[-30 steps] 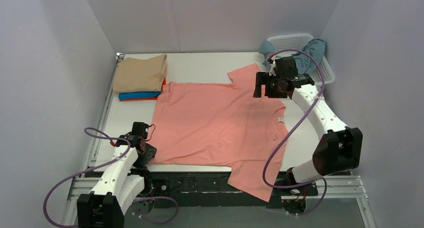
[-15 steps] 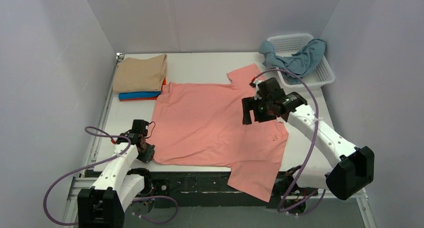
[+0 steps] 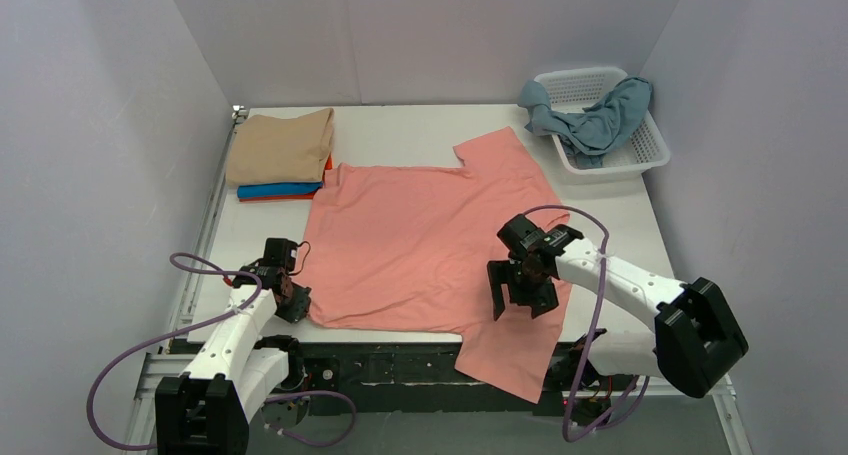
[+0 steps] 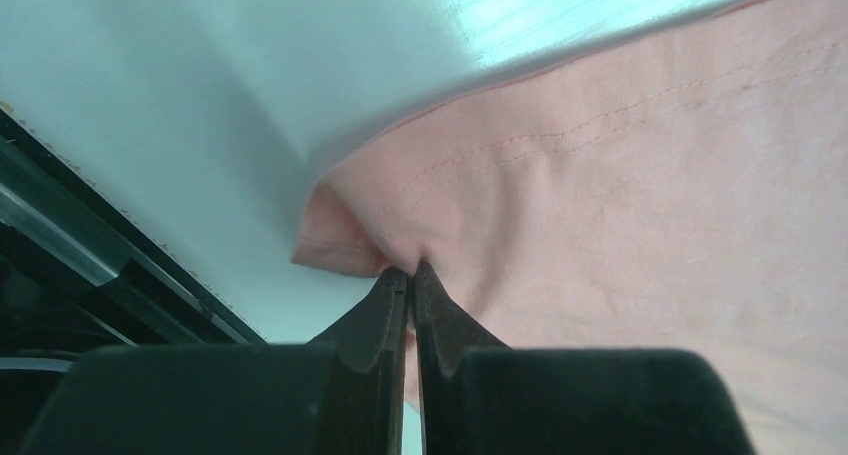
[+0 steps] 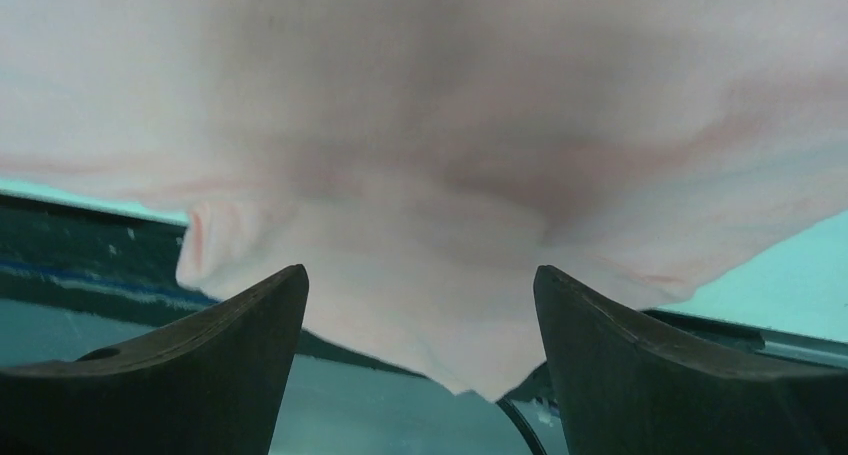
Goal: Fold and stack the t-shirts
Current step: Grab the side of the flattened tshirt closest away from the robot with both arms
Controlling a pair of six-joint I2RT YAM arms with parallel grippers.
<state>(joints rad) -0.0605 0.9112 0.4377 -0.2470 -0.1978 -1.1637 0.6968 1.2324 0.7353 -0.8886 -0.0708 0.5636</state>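
Observation:
A salmon pink t-shirt [image 3: 420, 245] lies spread flat on the white table, with one sleeve hanging over the near edge. My left gripper [image 3: 298, 303] is shut on the shirt's near left hem corner; in the left wrist view the cloth [image 4: 650, 175] bunches right at the closed tips of that gripper [image 4: 411, 270]. My right gripper [image 3: 522, 300] hovers open over the shirt's near right part. In the right wrist view the pink cloth [image 5: 420, 125] sags between the spread fingers of the gripper [image 5: 420, 270], untouched. Folded beige [image 3: 280, 145], blue [image 3: 275, 189] and orange [image 3: 327, 162] t-shirts are stacked back left.
A white lattice basket [image 3: 650, 150] at the back right holds a crumpled grey-blue t-shirt [image 3: 600, 120], which spills over its rim. Grey walls close in the table on three sides. The dark frame rail [image 3: 400, 360] runs along the near edge.
My left gripper has closed on the pink shirt's hem corner. My right arm has swung from beside the basket down to the near right of the shirt, still open.

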